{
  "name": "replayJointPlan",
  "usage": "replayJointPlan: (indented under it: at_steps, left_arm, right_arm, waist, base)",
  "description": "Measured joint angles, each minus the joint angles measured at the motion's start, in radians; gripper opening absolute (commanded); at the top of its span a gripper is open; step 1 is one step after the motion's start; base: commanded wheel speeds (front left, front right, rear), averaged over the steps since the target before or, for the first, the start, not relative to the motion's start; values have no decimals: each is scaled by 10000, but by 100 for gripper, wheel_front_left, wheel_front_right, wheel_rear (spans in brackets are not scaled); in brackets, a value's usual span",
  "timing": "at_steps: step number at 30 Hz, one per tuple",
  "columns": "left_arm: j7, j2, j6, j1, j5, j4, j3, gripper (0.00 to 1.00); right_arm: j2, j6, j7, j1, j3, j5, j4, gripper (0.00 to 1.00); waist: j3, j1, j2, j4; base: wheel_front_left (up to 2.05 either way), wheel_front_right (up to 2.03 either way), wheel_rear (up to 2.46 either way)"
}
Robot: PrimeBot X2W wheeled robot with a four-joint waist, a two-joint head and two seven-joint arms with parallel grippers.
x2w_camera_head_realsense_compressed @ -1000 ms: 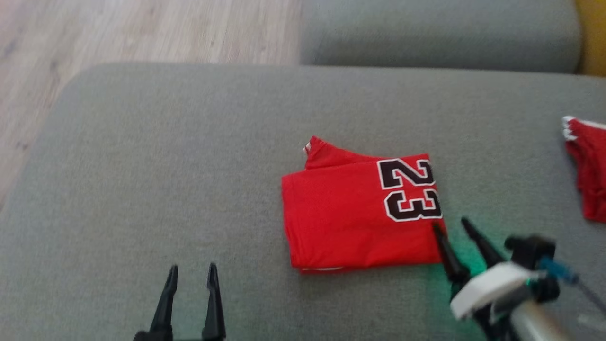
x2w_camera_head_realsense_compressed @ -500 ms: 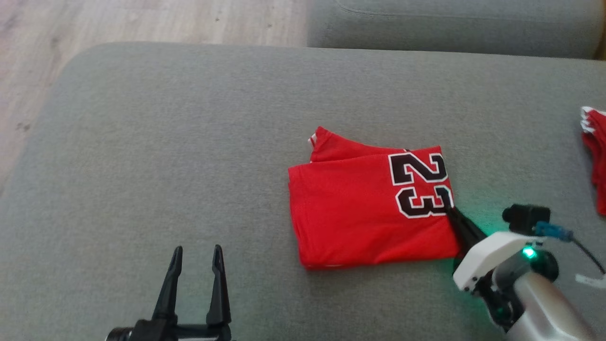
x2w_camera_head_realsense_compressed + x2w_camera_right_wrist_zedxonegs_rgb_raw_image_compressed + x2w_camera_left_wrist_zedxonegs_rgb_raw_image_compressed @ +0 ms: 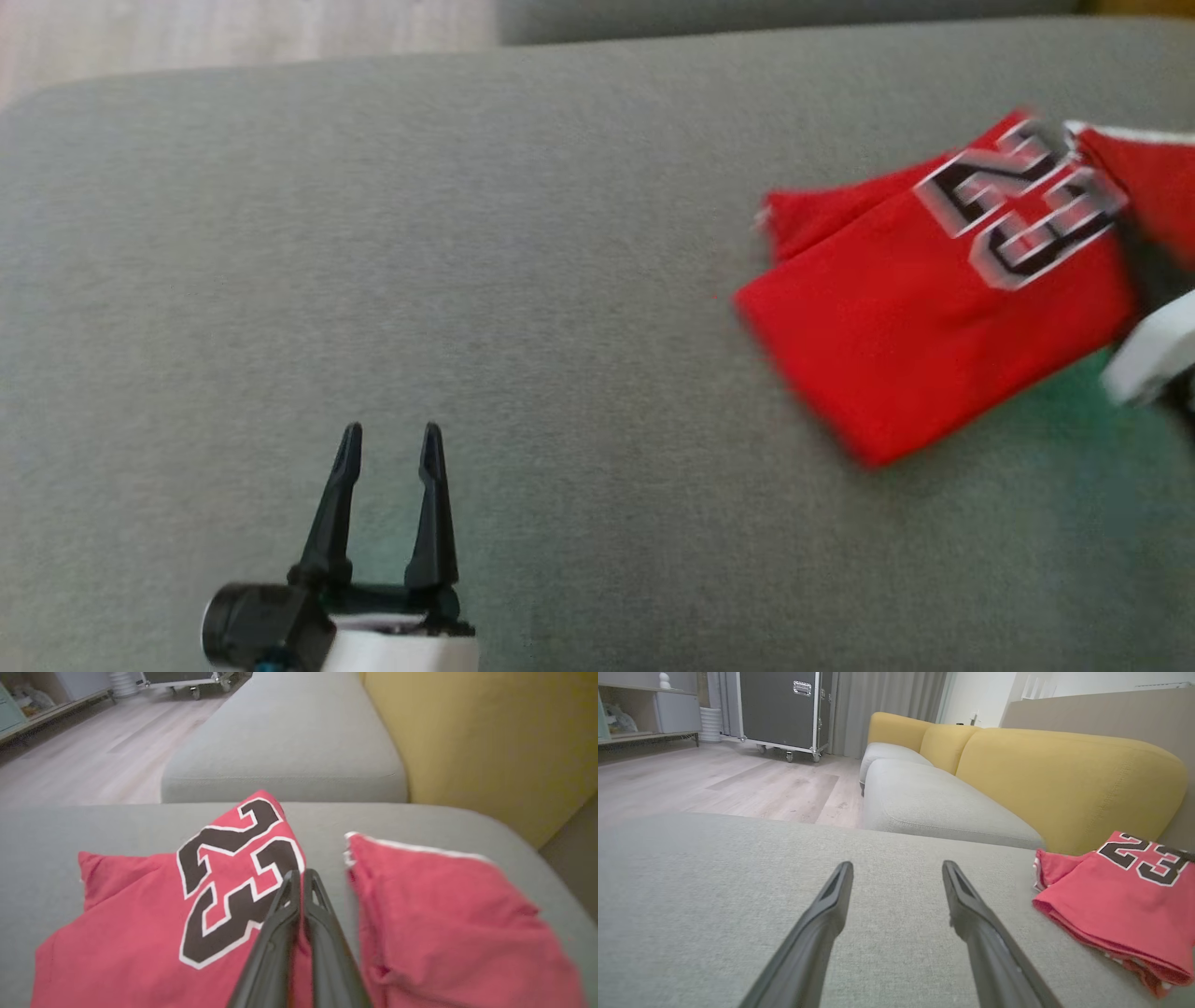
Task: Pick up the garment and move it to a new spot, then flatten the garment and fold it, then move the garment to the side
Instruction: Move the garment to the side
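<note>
Flanking jersey (image 3: 140, 914) closely: 2nd red garment (image 3: 444, 914)

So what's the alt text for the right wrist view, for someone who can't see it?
The robot's right end effector, two dark fingers pressed together, pinches the edge of a folded red fabric jersey numbered 23 in black. A second red garment with white trim lies beside it on a grey fabric sofa cushion.

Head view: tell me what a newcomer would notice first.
The folded red jersey marked 23 stands out, lying at the right of the grey sofa cushion. The right tool is shut on its edge beside the number, with a second red garment close beside it. The left tool hangs open over bare cushion.
</note>
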Motion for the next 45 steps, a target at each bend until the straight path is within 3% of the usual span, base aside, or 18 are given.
replayJointPlan:
  at_steps: [10,11,12,13,15,18,25,32,33,37,40,45]
  left_arm:
    - [0,-6,-144,-588,-221,6,-247,100]
    - [0,-8,-144,-677,-222,6,-259,100]
    - [0,-8,-144,-753,-240,10,-268,100]
    - [0,-8,-146,-825,-251,23,-270,100]
    - [0,-10,-146,-882,-251,56,-232,100]
    - [-2,-10,-144,-853,-251,140,-174,100]
    - [-13,-13,-176,-654,-33,330,-73,100]
    - [-13,-13,-272,35,207,470,31,100]
    - [-13,-13,-265,264,207,522,111,100]
    - [-13,-12,-259,749,255,554,226,100]
    - [-13,-12,-230,981,309,556,303,100]
    - [-13,-8,-217,1217,370,552,612,100]
  right_arm:
    - [-1540,0,1126,-384,-2318,-639,-997,0]
    - [-1647,0,1275,-348,-2675,-777,-1041,6]
    - [-1687,0,1436,-301,-3012,-945,-1104,59]
    - [-1684,0,1559,-201,-3281,-1141,-1216,100]
    - [-1509,0,1620,196,-3601,-1488,-1540,100]
    - [-721,0,1636,1137,-3785,-1735,-2117,100]
    - [1281,0,1250,3172,-2819,-1824,-2594,100]
    - [2383,0,-982,3945,-1231,-1592,-2008,100]
    - [2623,0,-1854,4151,-867,-1557,-1845,100]
    - [3020,0,-3359,4576,-439,-1749,-1559,100]
    - [3490,0,-3517,4861,-803,-2238,-1726,100]
    - [4309,0,-3521,5733,-1705,-3425,-3267,100]
  waist:
    - [795,0,0,-570]
    - [866,0,0,-593]
    - [924,0,0,-610]
    - [961,0,0,-618]
    - [928,1,0,-610]
    - [725,-2,0,-584]
    - [-44,-3,0,-437]
    - [-1006,-3,0,-99]
    - [-1316,-4,0,29]
    - [-1885,-5,0,307]
    - [-2188,-4,0,523]
    - [-2569,-3,0,742]
  base:
    - [0,0,0]
    - [0,0,0]
    - [0,0,0]
    - [0,0,0]
    - [0,0,0]
    - [0,0,0]
    - [0,0,0]
    - [0,0,0]
    - [0,0,0]
    - [0,0,0]
    - [0,0,0]
    - [0,0,0]
